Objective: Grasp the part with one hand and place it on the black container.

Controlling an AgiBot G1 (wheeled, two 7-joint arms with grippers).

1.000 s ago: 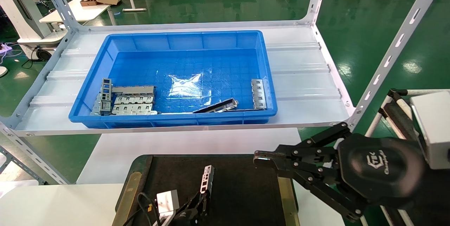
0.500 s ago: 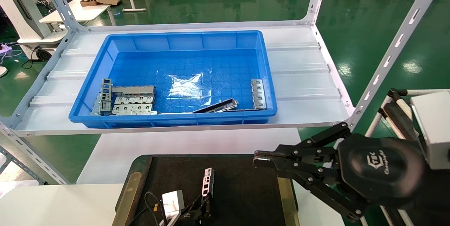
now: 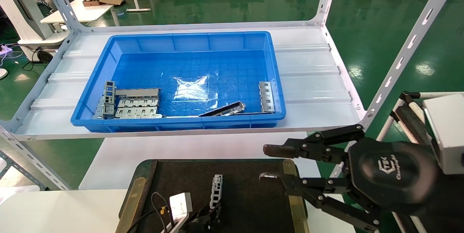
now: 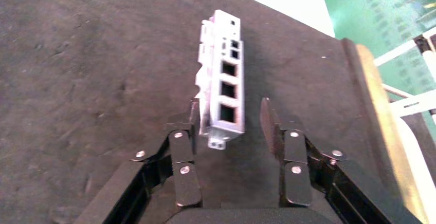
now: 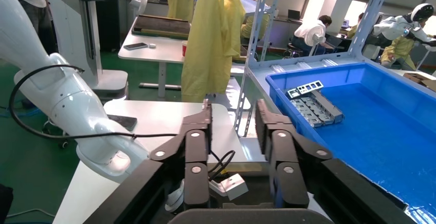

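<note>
The part (image 4: 222, 90) lies on the matte surface of the black container (image 3: 250, 204), towards the near edge of the bench and roughly midway across the tray. The left gripper (image 4: 230, 126) sits low over it, fingers spread to either side of the part's near end; one finger (image 4: 271, 124) stands clear of the metal, while on the other side a gap is hard to make out, so light contact there cannot be ruled out. Judging by this, the placing looks essentially done: the part rests on the tray, no longer clamped, and what seems left is for the left arm to lift away without nudging it.

The right gripper (image 3: 270, 163) hangs above the tray's far right corner with its fingers apart and nothing between them. More metal pieces lie in the blue bin (image 3: 181, 37) on the shelf at the far side of the bench
</note>
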